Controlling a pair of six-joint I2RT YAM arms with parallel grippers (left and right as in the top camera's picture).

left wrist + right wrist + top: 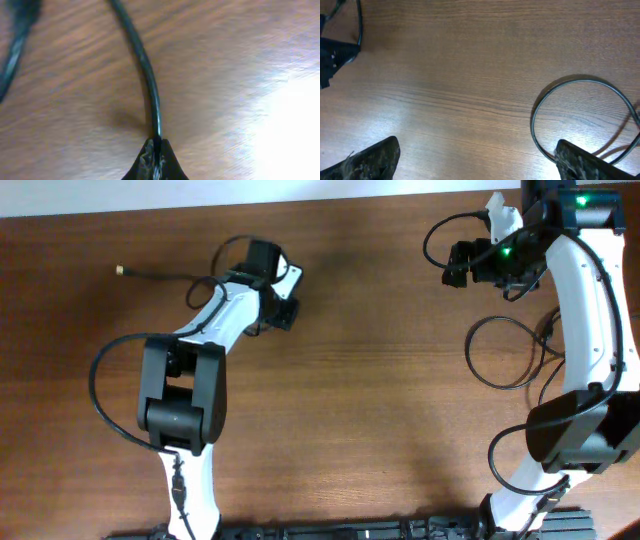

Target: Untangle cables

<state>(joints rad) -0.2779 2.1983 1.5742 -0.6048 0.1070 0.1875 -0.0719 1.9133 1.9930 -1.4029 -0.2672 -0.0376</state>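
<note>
A thin black cable with a metal plug tip (121, 270) lies at the far left and runs right under my left arm. My left gripper (284, 312) is shut on a black cable (145, 65), which curves away from the fingertips (156, 150) across the wood. A second thin cable forms a loop (478, 365) on the right; it also shows in the right wrist view (534, 120). My right gripper (457, 268) is open and empty (475, 150); its right finger is high above the table.
Thicker black wires (97, 385) hang off both arms. A blurred dark cord (14, 45) crosses the left wrist view's upper left corner. The left gripper's body (332, 55) shows at the right wrist view's left edge. The table (380, 400) is brown wood.
</note>
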